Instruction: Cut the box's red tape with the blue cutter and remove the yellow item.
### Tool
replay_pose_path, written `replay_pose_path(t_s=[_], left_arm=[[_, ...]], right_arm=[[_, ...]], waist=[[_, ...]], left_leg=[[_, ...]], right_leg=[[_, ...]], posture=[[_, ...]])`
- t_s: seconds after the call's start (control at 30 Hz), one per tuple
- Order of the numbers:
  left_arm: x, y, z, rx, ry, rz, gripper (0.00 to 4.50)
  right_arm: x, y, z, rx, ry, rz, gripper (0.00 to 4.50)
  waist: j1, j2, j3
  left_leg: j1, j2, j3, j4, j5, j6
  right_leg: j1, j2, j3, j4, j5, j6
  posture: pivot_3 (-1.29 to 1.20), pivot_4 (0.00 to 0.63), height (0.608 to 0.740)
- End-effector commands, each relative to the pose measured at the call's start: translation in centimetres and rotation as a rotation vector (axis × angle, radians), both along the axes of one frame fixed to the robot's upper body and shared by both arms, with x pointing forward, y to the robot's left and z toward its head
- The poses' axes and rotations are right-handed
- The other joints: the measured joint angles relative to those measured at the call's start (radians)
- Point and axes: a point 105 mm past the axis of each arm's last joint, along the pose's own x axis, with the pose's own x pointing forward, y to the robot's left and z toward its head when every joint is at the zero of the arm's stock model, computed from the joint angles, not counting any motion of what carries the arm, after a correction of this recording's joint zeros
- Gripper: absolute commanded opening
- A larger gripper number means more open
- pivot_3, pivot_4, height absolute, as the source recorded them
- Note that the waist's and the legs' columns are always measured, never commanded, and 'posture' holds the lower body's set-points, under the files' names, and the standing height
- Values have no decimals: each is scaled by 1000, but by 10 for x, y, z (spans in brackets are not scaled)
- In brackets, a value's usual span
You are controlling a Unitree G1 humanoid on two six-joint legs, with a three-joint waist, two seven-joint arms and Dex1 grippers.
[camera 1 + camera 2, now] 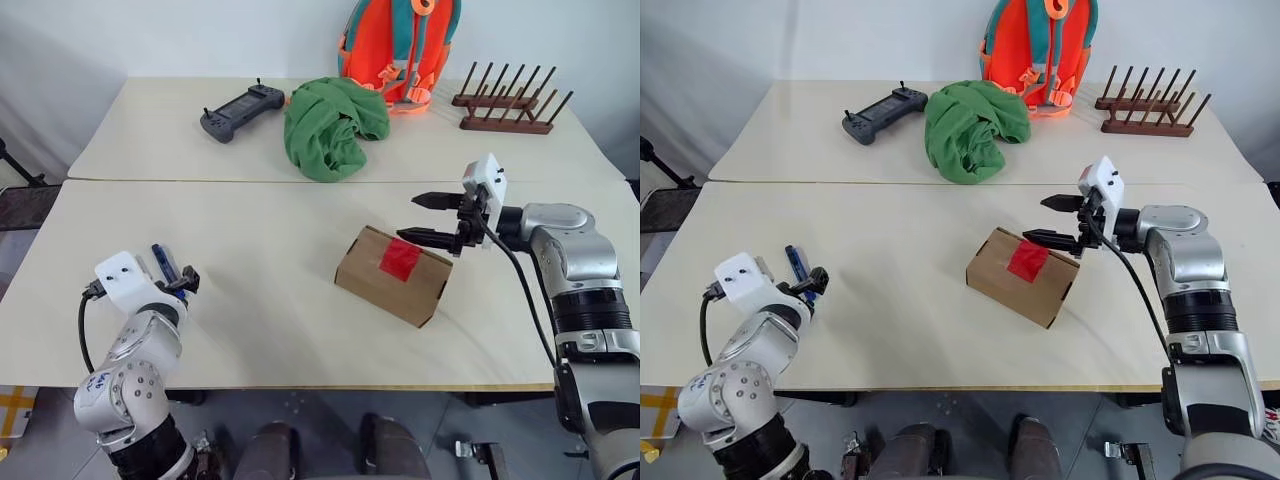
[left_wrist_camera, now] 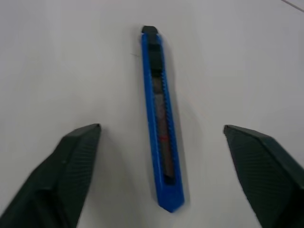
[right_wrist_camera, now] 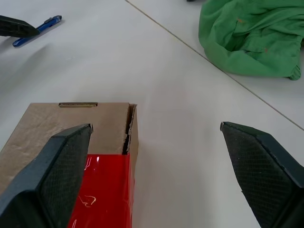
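Cutter (image 2: pixel 161 118) flat on table (image 1: pixel 250 300), lying lengthwise between left gripper's (image 2: pixel 161 142) two fingers (image 2: pixel 71 166), dark end pointing away from wrist, touching neither. Left jaws wide apart, nothing held, tilted down over cutter. Same cutter visible just ahead of left gripper in head views (image 1: pixel 795 262).

Box (image 1: pixel 392 275) well off to the right of left gripper, mid-table, unopened. Red tape (image 1: pixel 401 260) uncut across the top seam. Right gripper (image 1: pixel 437 220) poised at box's far right corner, jaws fully apart; lower finger (image 3: pixel 52 175) over tape edge, contact not clear. Nothing clamped.

Beyond right gripper: green cloth (image 1: pixel 330 125), dark controller (image 1: pixel 242 108), orange backpack (image 1: pixel 398 45), wooden rack (image 1: pixel 505 100) on far table. Yellow item not seen; presumably inside box.

Step in hand, by judgement: pickup of cutter, reach nearly done. Next move calls for lowering left fingers either side of the slim body, closing squarely across its width, lifting clear. Risk: thin handle low on table, fingers may scrape or push it aside. Right gripper likely to steady box for cutting.
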Motion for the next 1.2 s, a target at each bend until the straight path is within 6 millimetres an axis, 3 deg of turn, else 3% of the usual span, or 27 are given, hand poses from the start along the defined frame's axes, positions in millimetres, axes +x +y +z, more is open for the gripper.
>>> replay_pose_path(t_s=[0.03,0.1,0.27,0.47,0.67,1.03,1.2], left_arm=[[-6,5,-14,-19,81,38,3224],[-8,5,-15,-12,106,40,2984],[-9,4,-22,1,163,21,1729],[-10,6,-23,21,189,31,1729],[-12,8,-24,30,200,33,383],[-10,17,-18,70,214,13,385],[-11,15,-4,159,186,-116,385]], right_arm=[[-2,-7,14,11,-47,-17,4500],[-2,-8,14,9,-47,-18,4500],[-1,-7,15,4,-46,-18,4500],[1,-5,14,1,-46,-13,4500],[2,-4,14,0,-46,-12,4500],[1,-5,12,-7,-45,-16,4500],[0,-5,15,-5,-55,-13,4500]], waist=[[0,0,0],[0,0,0],[0,1,-1],[0,2,-1],[1,3,-2],[0,4,-2],[-3,4,-2]], left_leg=[[0,0,0,0,0,0],[0,0,0,0,0,0],[0,0,0,0,0,0],[1,0,1,0,0,0],[1,0,1,0,0,-1],[1,0,1,0,0,-1],[1,0,1,0,0,-1]], right_leg=[[0,0,0,0,0,0],[0,0,0,0,0,0],[0,0,0,0,0,0],[0,0,1,0,0,0],[0,0,1,0,0,0],[0,0,1,1,0,0],[0,0,1,1,0,0]], posture=[[0,150,740],[0,150,740],[0,150,740],[0,150,740],[0,150,740],[0,150,740],[0,150,740]])
